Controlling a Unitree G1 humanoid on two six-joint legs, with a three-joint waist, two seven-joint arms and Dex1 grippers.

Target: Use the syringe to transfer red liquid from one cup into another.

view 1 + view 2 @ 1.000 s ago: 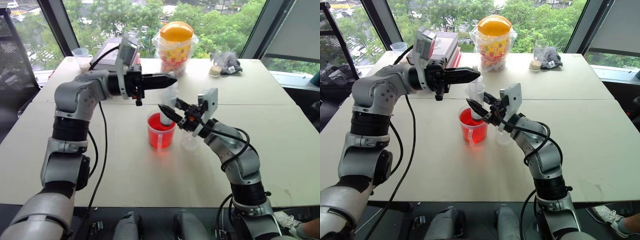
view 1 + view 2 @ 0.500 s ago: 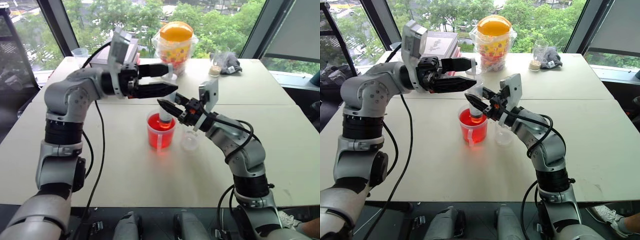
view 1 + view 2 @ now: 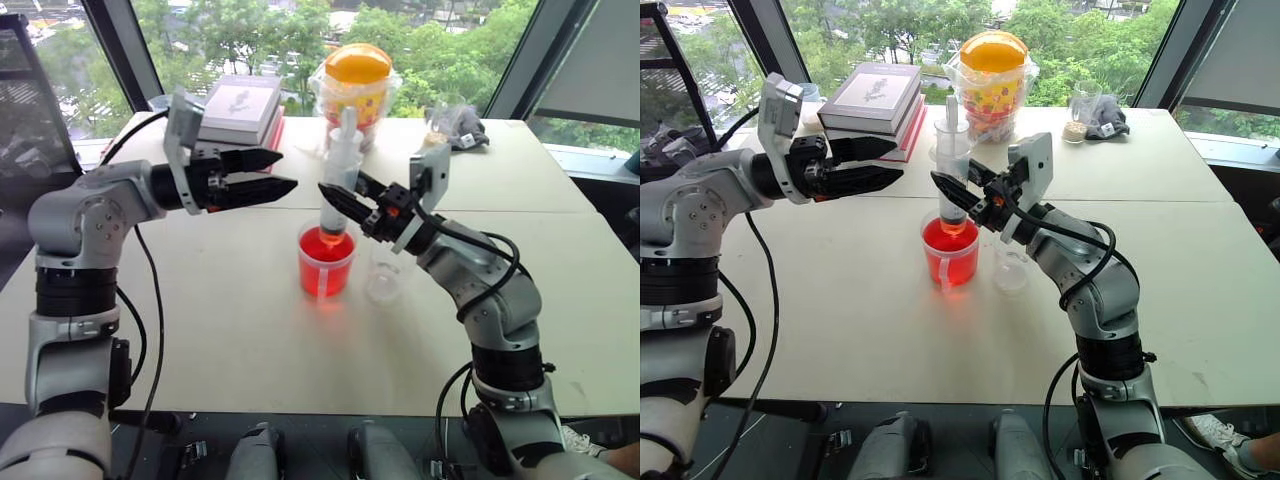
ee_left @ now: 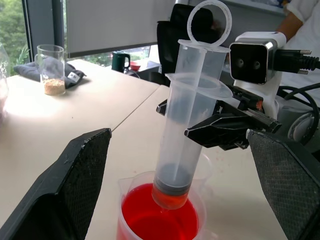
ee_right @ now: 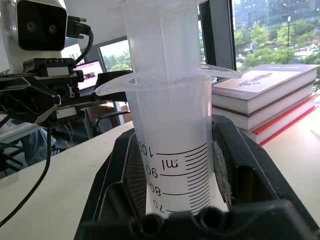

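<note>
On the desk (image 3: 890, 330) stand two task cups. The handled cup (image 3: 326, 262), the landmark here, holds the red liquid (image 4: 160, 222); the small squat clear cup (image 3: 385, 272) sits just beside it on the robot's right. One syringe (image 3: 952, 165) stands upright with its tip dipped in the handled cup, plunger ring topmost. The right tool (image 3: 340, 207) is clamped on the syringe barrel just above the handled cup, its black fingers (image 5: 125, 185) pressed to either side of the printed scale. The left tool (image 3: 268, 173) hangs above the desk to the left of the handled cup, apart from the syringe, its two fingers (image 4: 82, 180) spread wide and pointing toward it.

Beyond the handled cup, at the far edge of the desk, lie a stack of three books (image 3: 875, 98), one clear bag with an orange-lidded container (image 3: 355, 90), one small glass with grains (image 3: 1077, 112) on a dark cloth (image 3: 1108, 118), and one more clear cup (image 3: 948, 135) to the left of the books
</note>
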